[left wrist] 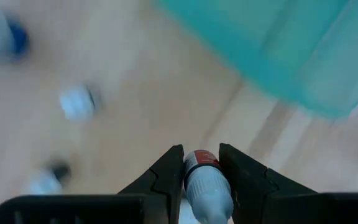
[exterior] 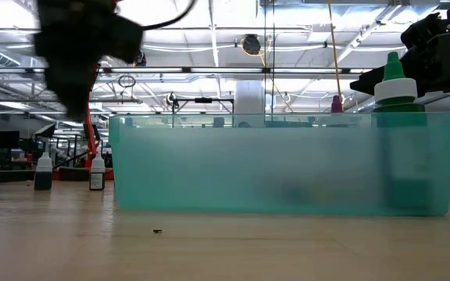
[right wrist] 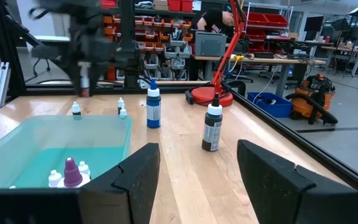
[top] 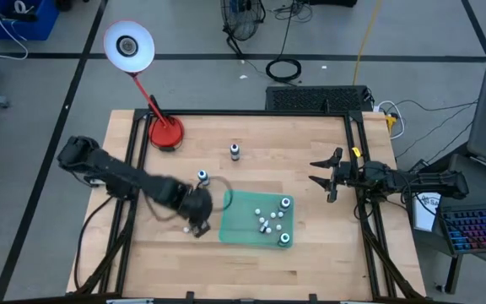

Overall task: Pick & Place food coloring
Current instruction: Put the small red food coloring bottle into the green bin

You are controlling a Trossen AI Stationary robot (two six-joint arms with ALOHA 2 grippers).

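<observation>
Seen from straight above, the left gripper [top: 197, 221] hung over bare wood just beside the green tray [top: 241, 226], on the tray's side toward the left arm's base, while the right gripper [top: 326, 178] waited beyond the tray's far edge with its fingers spread wide and nothing between them. Several food coloring bottles [top: 270, 221] already lay inside the tray, and two more, a blue bottle [top: 202, 176] and a dark bottle [top: 234, 151], stood on the table beyond the left gripper. From table height, the left arm showed only as a dark blur above the tray wall [exterior: 280, 164], with three small bottles [exterior: 44, 172] standing past it. The left wrist camera showed the fingers [left wrist: 166, 177] narrowed around a held bottle [left wrist: 205, 180] with a red band, lying lengthwise between them, the tray's edge ahead. The right wrist camera showed its own wide fingers [right wrist: 138, 171] with the dark bottle [right wrist: 212, 127] and blue bottle [right wrist: 153, 107] standing ahead. The risk, as I judged it, was an early release outside the tray, or the bottle clipping the tray wall.
</observation>
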